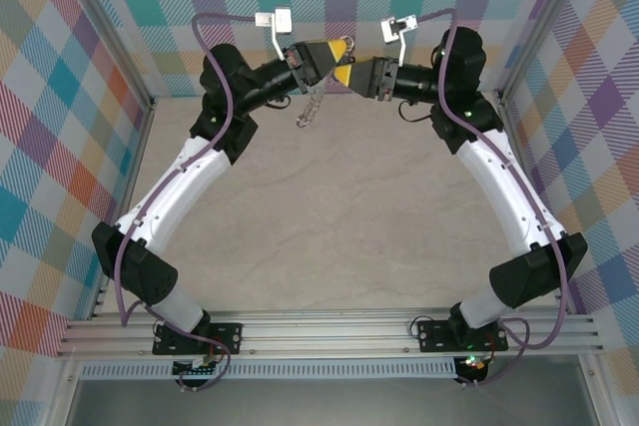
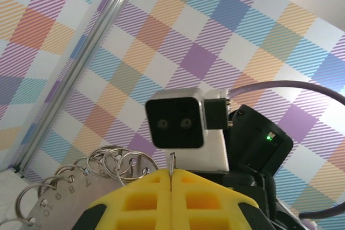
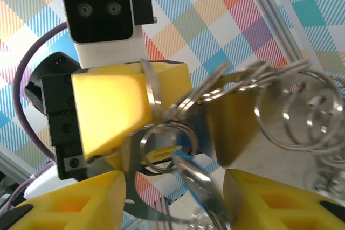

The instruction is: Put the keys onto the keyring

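Both grippers meet in the air over the far edge of the table, mid-width. Left gripper is clenched on the keyring, pinching the hoop edge-on. Its small loops hang off toward the table. Right gripper is released, jaws apart, with the key between them, blue head right at the hoop just beside the left fingers. Can't tell if the key is on the hoop, on a loop, or only resting against it.

My read: threading step, close to done. To do it well:
- Left holds dead steady.
- Right backs straight out, slow, without snagging loops.
- Regrip the head if the key slips.
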